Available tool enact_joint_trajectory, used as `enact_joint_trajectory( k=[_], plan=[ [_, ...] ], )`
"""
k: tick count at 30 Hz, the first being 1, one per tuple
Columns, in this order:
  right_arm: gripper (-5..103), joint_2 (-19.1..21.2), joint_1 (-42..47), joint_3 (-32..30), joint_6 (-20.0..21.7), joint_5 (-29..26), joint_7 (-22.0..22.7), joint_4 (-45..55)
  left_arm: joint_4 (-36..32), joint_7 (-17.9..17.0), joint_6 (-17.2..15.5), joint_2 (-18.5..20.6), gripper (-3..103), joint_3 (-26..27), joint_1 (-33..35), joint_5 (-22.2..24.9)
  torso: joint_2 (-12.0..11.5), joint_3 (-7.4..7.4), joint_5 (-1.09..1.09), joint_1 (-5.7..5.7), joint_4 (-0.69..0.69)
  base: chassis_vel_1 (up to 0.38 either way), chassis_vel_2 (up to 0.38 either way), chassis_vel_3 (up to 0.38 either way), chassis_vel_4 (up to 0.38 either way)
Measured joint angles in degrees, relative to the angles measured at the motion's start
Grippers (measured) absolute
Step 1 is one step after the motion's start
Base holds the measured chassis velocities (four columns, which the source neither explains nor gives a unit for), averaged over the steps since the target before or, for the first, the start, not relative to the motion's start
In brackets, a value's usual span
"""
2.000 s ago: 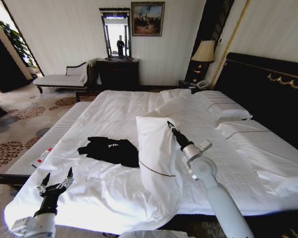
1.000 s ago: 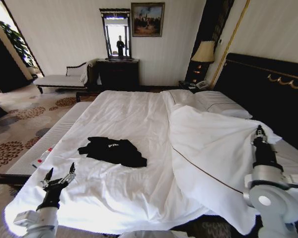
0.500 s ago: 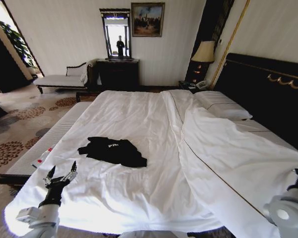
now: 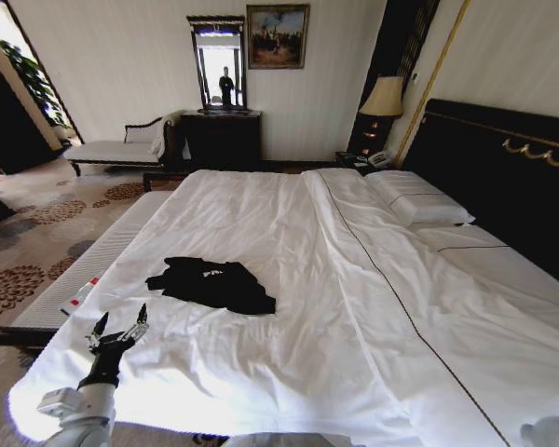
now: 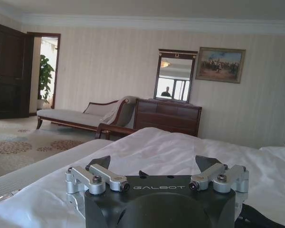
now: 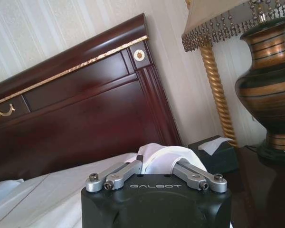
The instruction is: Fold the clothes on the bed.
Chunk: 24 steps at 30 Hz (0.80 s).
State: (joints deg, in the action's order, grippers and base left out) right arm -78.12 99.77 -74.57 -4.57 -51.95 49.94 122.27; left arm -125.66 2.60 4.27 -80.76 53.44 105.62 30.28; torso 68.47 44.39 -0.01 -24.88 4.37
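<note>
T-shirt [image 4: 212, 284], black with pale lettering, lying rumpled on the white bed [image 4: 261, 214], ahead of the left gripper [image 4: 121, 322] and a little to its right, near but apart, untouched. From the head view: left gripper hovering low over the near corner of the bed, fingers spread wide, gripping nothing. Judged as the step in hand: spreading the duvet [image 4: 429, 307] smooth before any fold. Best done by drawing the cloth taut and level toward the headboard side, letting go only once flat, and leaving the shirt undisturbed; then reach for a hem or shoulder rather than the bunched middle. From the left wrist view: left gripper [image 5: 154, 164] with both fingers apart and empty, white bedding just beyond the tips, chaise longue [image 5: 80, 116] and dark dresser [image 5: 167, 116] far ahead against the wall. From the right wrist view: right gripper [image 6: 157, 164] closed on a bunched fold of duvet [image 6: 168, 156], headboard [image 6: 80, 104] close in front, well away from the shirt. Beyond the fingertips and to the side, on the nightstand, a dark tissue box [image 6: 213, 154] with one white tissue poking out of its top, beside a bronze lamp base [image 6: 270, 90]; no other container seen.
</note>
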Motion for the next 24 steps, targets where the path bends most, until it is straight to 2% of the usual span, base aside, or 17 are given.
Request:
enact_joint_trajectory(
  k=[7, 10, 12, 17, 24],
  plan=[
    [1, 0.77, 0.94, 0.17, 1.68, -0.74, 2.12, -2.33, 0.63, 0.03, 0.41, -0.20, 100, 0.02, 0.09, 0.03, -0.01, 0.00, 0.01, 0.00, -0.01, 0.000, 0.000, 0.000, 0.000],
    [1, 2.02, 3.03, 0.74, 3.14, -4.35, 4.03, -4.83, 0.82, 0.04, 0.50, -0.20, 100, 0.21, -0.05, 0.36, -0.01, 0.00, 0.00, 0.00, -0.01, 0.000, 0.000, 0.000, 0.000],
    [1, 2.02, 3.19, 1.47, 3.36, -4.73, 4.50, -6.21, 0.99, 0.04, 0.51, -0.24, 100, 0.22, -0.15, 0.42, -0.01, 0.00, 0.00, 0.00, -0.01, 0.000, 0.000, 0.000, 0.000],
    [1, 1.13, 1.54, 4.80, 2.71, -2.28, 5.29, -11.61, 1.57, 0.05, 0.54, -0.48, 100, -0.21, -0.43, 0.17, -0.01, 0.00, 0.01, 0.00, -0.01, 0.000, 0.000, 0.000, 0.000],
    [1, 2.19, -0.59, 5.51, 1.92, 0.97, 6.13, -18.02, 1.79, 0.07, 0.54, -0.17, 100, 0.06, -0.46, 0.29, -0.01, 0.00, 0.02, 0.00, -0.05, 0.000, 0.000, 0.000, 0.000]
  ],
)
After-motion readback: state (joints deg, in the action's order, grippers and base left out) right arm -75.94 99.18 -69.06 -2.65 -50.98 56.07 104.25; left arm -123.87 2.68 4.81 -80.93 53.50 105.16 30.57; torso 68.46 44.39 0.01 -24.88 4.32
